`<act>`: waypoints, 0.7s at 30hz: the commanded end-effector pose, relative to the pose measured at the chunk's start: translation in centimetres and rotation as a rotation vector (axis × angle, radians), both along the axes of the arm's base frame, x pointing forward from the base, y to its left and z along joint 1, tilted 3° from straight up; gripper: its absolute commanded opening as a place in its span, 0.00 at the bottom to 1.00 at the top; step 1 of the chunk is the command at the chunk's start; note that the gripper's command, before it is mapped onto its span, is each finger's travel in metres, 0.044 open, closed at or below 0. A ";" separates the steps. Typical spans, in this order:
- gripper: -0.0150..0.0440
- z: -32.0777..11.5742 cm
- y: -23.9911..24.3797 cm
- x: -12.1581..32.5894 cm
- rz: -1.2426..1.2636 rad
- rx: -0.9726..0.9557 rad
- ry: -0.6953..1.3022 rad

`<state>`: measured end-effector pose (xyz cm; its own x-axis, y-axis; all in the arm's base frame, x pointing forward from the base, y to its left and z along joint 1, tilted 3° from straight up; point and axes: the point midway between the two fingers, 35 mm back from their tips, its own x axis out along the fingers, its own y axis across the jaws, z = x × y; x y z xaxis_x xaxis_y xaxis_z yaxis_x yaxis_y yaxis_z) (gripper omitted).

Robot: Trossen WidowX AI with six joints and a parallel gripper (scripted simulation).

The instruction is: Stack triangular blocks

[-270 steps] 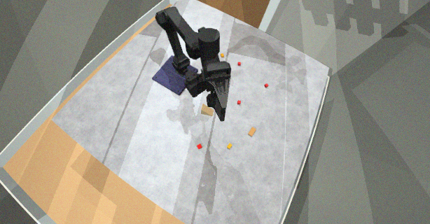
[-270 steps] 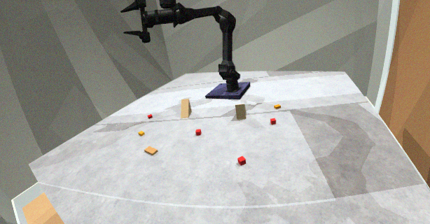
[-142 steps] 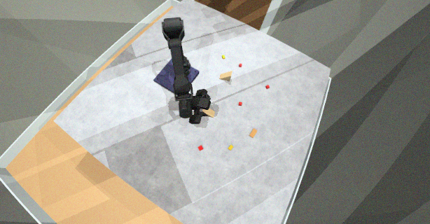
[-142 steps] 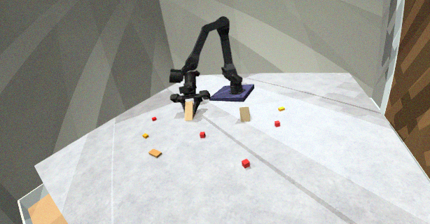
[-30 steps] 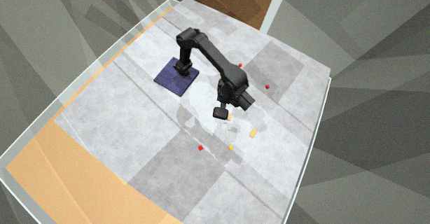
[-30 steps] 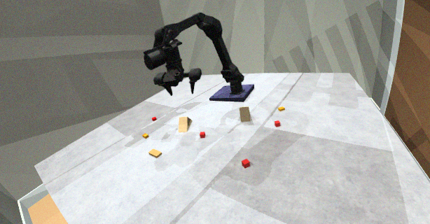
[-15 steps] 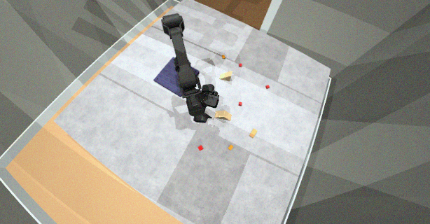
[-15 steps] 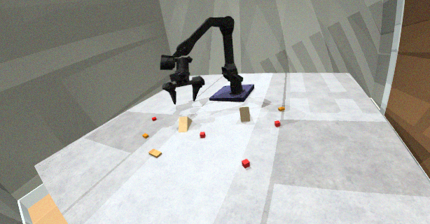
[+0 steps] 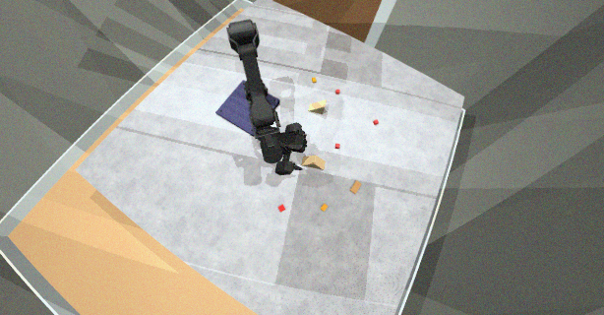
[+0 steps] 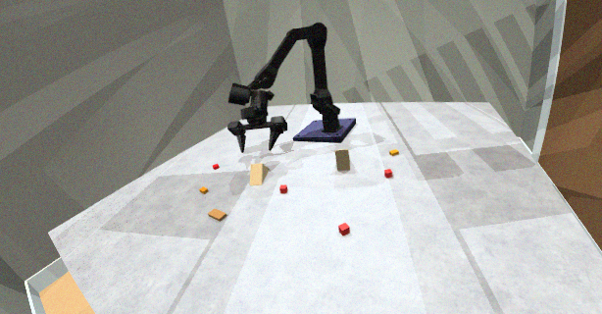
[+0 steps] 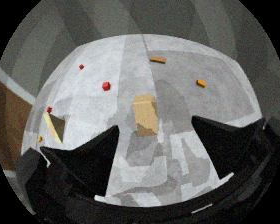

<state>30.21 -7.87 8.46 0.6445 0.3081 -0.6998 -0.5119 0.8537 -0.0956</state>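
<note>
The nearer triangular block (image 9: pixel 314 162) (image 10: pixel 257 175) (image 11: pixel 146 118), seemingly rigid and light, is presenting parallel ends for grasping; the gripper (image 9: pixel 294 155) (image 10: pixel 256 151) (image 11: pixel 156 124) is being held open, empty.

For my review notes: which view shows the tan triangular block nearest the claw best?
The top view: the block shows a sloping face and an upright one meeting at a ridge. Exterior shows a pale face and a shaded side; wrist mostly one broad face.
</note>
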 end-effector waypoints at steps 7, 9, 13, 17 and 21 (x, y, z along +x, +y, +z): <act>1.00 -5.3 2.8 3.6 -0.003 0.016 0.015; 1.00 -5.4 2.9 3.7 -0.003 0.016 0.015; 1.00 -5.4 2.9 3.7 -0.003 0.016 0.015; 1.00 -5.4 2.9 3.7 -0.003 0.016 0.015; 1.00 -5.4 2.9 3.7 -0.003 0.016 0.015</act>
